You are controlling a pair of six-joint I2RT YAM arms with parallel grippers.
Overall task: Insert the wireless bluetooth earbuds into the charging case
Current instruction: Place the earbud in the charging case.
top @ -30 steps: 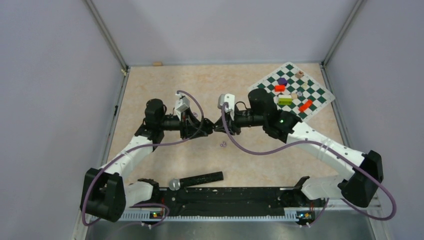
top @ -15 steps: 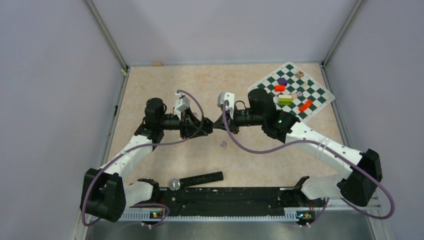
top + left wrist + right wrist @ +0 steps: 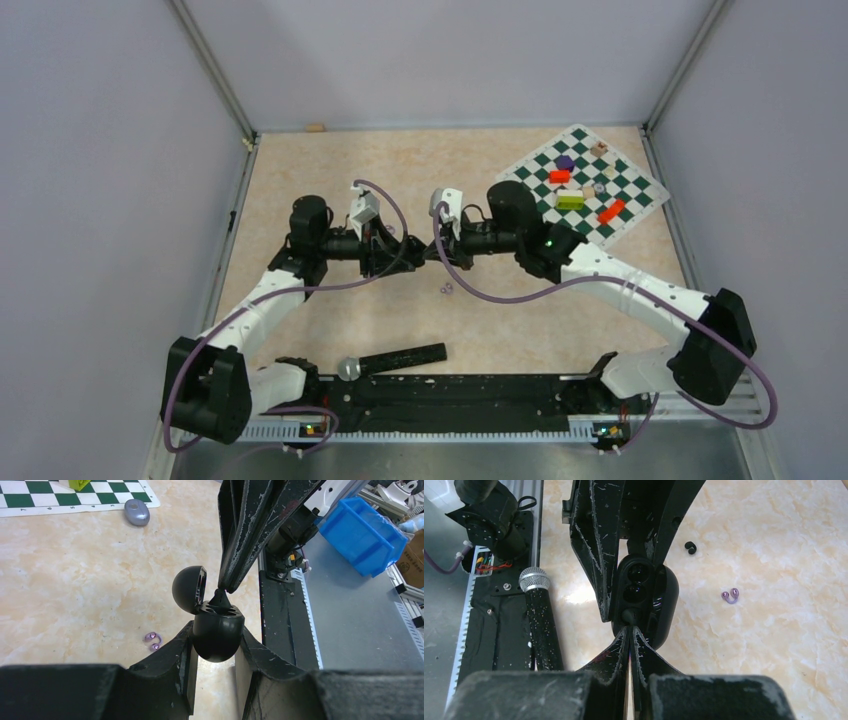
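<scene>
My left gripper (image 3: 216,641) is shut on the lower half of a black oval charging case (image 3: 216,630), which it holds above the table with the lid (image 3: 189,589) hinged open. My right gripper (image 3: 629,629) comes in from the opposite side, shut with nothing between its tips. It presses at the case's sockets (image 3: 636,582). The two grippers meet at mid-table (image 3: 425,250). One lilac clip earbud lies on the table below the case. A black earbud (image 3: 691,547) lies on the table.
A closed lilac case (image 3: 137,512) lies by the chessboard's edge. The green chessboard (image 3: 585,180) with coloured blocks is at the far right. A microphone (image 3: 395,359) lies near the front rail. A blue bin (image 3: 362,535) stands beyond the table.
My right arm has shifted a little to the left, bringing its tips closer onto the open case. The left arm and the buds on the table have not moved.
</scene>
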